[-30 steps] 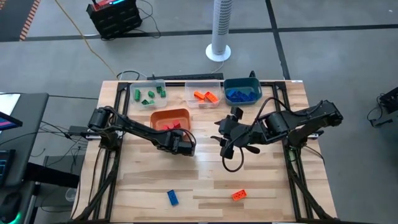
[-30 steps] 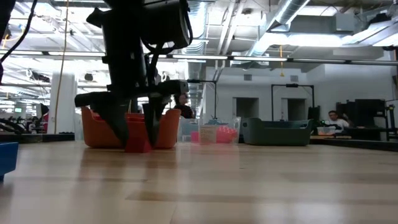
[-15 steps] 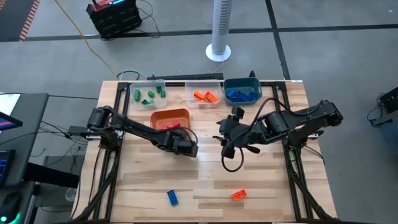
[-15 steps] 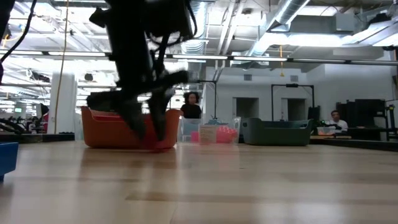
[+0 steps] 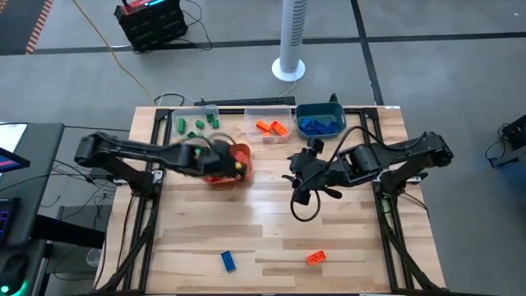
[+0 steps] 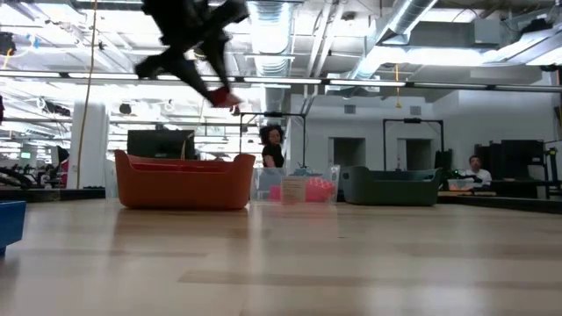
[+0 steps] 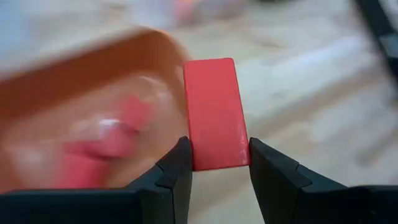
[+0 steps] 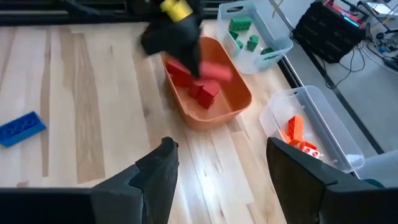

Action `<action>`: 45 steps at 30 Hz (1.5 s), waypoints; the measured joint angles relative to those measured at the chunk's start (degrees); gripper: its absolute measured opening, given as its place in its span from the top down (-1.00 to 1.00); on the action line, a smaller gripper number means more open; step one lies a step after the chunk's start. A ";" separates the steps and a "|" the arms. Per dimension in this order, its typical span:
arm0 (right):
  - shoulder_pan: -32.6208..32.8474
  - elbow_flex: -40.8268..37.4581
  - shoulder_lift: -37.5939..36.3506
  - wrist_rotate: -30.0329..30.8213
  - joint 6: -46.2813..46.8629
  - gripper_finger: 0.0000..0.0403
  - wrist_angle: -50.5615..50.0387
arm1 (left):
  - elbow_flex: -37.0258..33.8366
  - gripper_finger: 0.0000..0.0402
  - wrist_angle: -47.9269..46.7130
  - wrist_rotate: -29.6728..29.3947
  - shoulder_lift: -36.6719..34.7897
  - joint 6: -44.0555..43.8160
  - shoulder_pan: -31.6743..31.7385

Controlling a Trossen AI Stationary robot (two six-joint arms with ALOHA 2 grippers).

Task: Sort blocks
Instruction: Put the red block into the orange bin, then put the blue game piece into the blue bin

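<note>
Wrist view: left pincer [image 7: 217, 163] gripping red block [image 7: 214, 112] over orange bin [image 7: 93, 93] rim, right pincer [image 8: 217, 163] open.

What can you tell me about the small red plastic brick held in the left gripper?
The small red plastic brick is a flat, smooth-faced rectangle seen from the left wrist, clamped by its long sides between the left gripper's two dark fingers and sticking out past their tips. Only those fingers touch it. It hangs in the air over the rim of the orange plastic bin, which already holds other red bricks. In the low view it sits well above the bin's top edge.
</note>
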 joint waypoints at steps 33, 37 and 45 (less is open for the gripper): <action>1.92 0.00 -0.02 0.96 2.43 -0.24 1.82 | -2.21 -0.10 -18.33 15.33 -4.22 26.16 13.93; 2.19 0.00 -0.02 0.91 2.43 -0.24 -0.62 | 1.12 -0.09 -11.64 18.27 -5.39 33.33 4.96; 3.17 0.00 -0.02 0.44 3.93 -0.24 -4.37 | 2.90 -0.07 -0.15 22.21 -5.13 54.08 -23.31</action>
